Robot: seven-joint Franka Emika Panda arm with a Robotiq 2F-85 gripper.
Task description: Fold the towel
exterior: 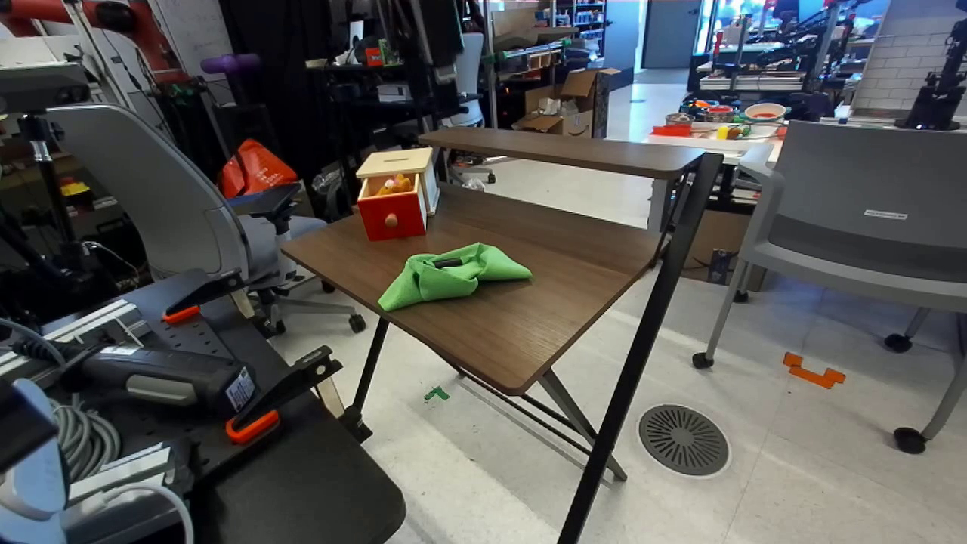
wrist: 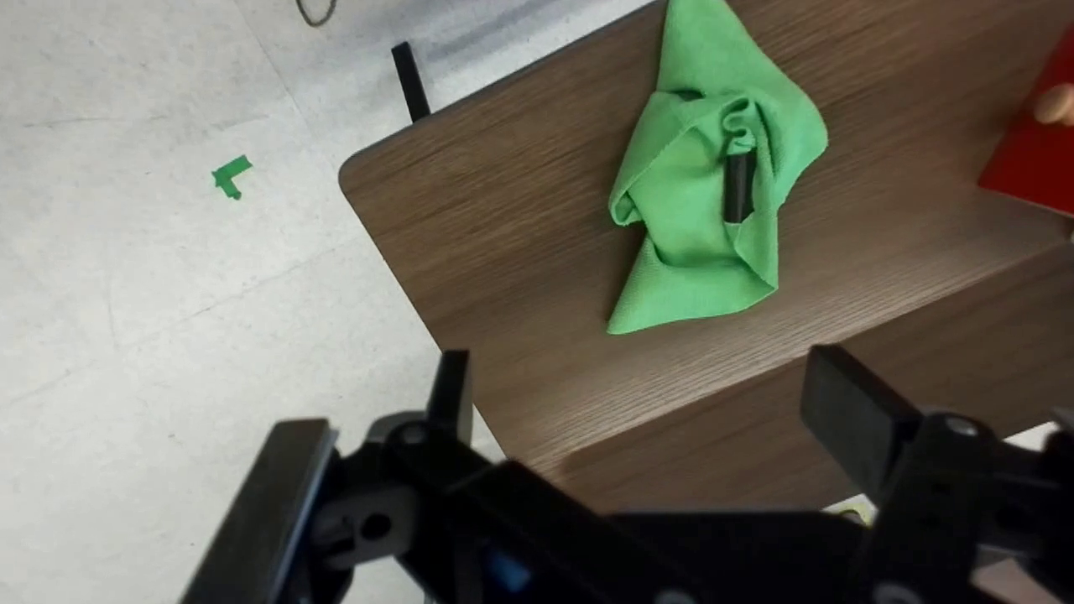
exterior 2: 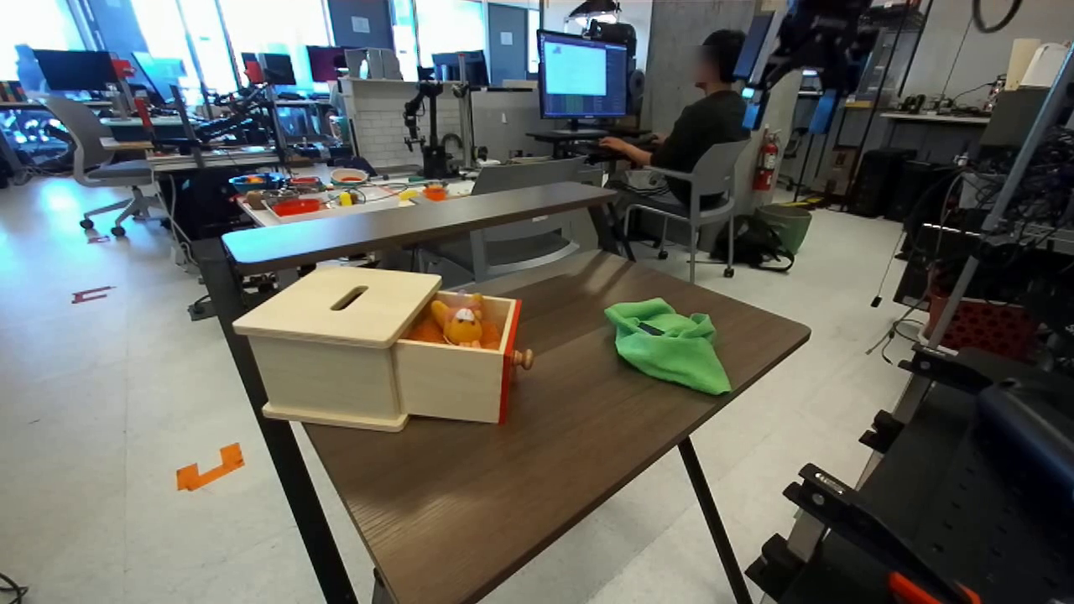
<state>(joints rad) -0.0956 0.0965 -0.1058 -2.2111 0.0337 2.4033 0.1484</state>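
Note:
The green towel (exterior: 446, 285) lies crumpled on the brown tabletop (exterior: 521, 340), with folds bunched in the middle and pointed corners at its ends. It also shows in an exterior view (exterior 2: 671, 359) near the table edge and in the wrist view (wrist: 684, 222). A short dark object (wrist: 738, 186) lies in its folds, partly covered. My gripper (wrist: 646, 398) is open with nothing between its fingers. In the wrist view the towel lies beyond the fingertips, apart from them. In an exterior view the gripper (exterior 2: 789, 109) hangs high above the table, at the top right.
A wooden box (exterior 2: 327, 373) with a red-fronted drawer (exterior: 391, 217) stands on the table. The drawer is pulled out and holds an orange toy (exterior 2: 463, 325). A raised shelf (exterior: 559, 149) runs along one table side. A black bench with clamps (exterior: 302, 468) stands nearby.

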